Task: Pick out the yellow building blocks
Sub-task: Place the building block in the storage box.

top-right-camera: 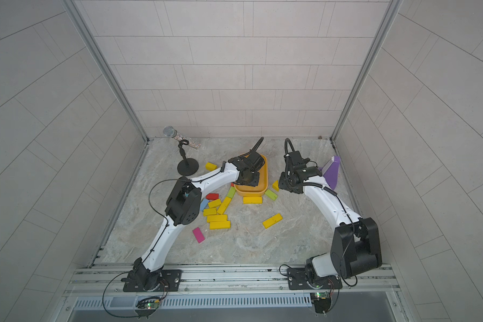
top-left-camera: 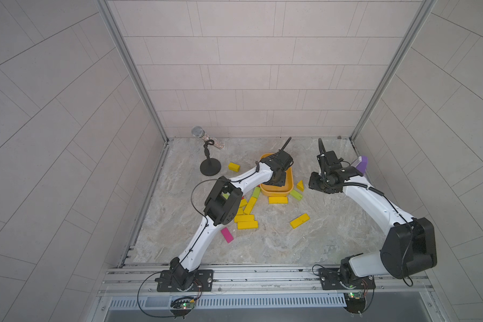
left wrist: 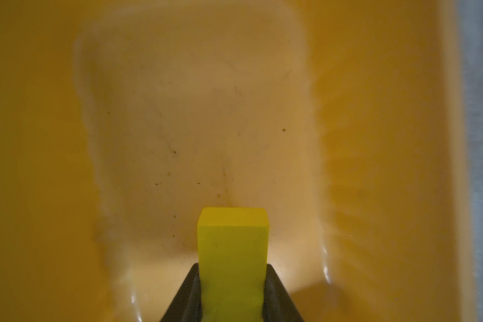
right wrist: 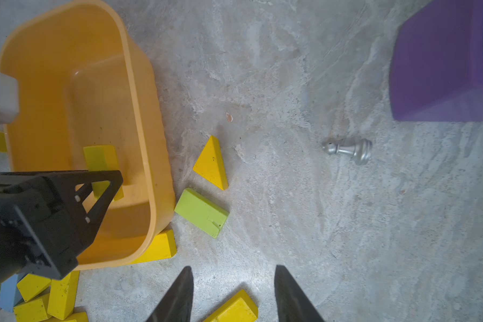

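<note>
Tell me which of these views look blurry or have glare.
Left wrist view: the yellow block is sharp, the orange tub soft, with glare streaks low on its wall. Right wrist view: the silver pawn is crisp. Both top views: evenly lit, sharp.

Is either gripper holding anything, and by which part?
The left gripper holds a yellow block, pinched across its side edges near one end, inside the orange tub. The right gripper is open, empty.
</note>
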`<state>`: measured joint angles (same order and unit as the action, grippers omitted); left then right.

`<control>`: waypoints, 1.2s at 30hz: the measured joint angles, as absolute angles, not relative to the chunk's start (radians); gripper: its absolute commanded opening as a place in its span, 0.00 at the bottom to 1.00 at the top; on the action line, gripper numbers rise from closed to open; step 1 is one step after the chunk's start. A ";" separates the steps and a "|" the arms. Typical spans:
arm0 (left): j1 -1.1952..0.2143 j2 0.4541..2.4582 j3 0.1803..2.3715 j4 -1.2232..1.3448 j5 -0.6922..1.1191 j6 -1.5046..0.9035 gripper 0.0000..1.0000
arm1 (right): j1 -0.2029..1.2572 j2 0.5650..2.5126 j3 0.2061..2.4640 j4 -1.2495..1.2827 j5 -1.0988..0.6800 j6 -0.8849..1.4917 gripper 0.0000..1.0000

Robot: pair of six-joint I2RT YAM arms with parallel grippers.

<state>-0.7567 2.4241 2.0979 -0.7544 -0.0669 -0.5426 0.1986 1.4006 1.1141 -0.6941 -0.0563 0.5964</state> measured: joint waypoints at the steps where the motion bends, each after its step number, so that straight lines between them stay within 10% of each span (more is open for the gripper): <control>1: -0.757 2.436 2.109 -0.761 -0.080 -0.543 0.09 | 0.196 1.394 1.109 -0.691 -0.053 0.596 0.49; 12: -0.753 2.469 2.144 -0.783 -0.121 -0.564 0.58 | 0.178 1.349 1.059 -0.678 -0.018 0.599 0.53; 23: -0.753 2.348 2.090 -0.712 -0.119 -0.540 0.62 | 0.178 1.390 1.084 -0.678 -0.020 0.594 0.54; 29: -0.752 1.965 1.784 -0.469 -0.141 -0.467 0.61 | 0.177 1.542 1.161 -0.688 -0.062 0.579 0.56; 36: -0.736 1.517 1.286 -0.080 -0.272 -0.339 0.84 | 0.176 1.663 1.231 -0.696 -0.082 0.573 0.57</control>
<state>-0.7364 1.5166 1.2861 -0.0799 -0.2722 -0.3386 0.1757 1.6634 1.2312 -0.6964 -0.0822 0.5728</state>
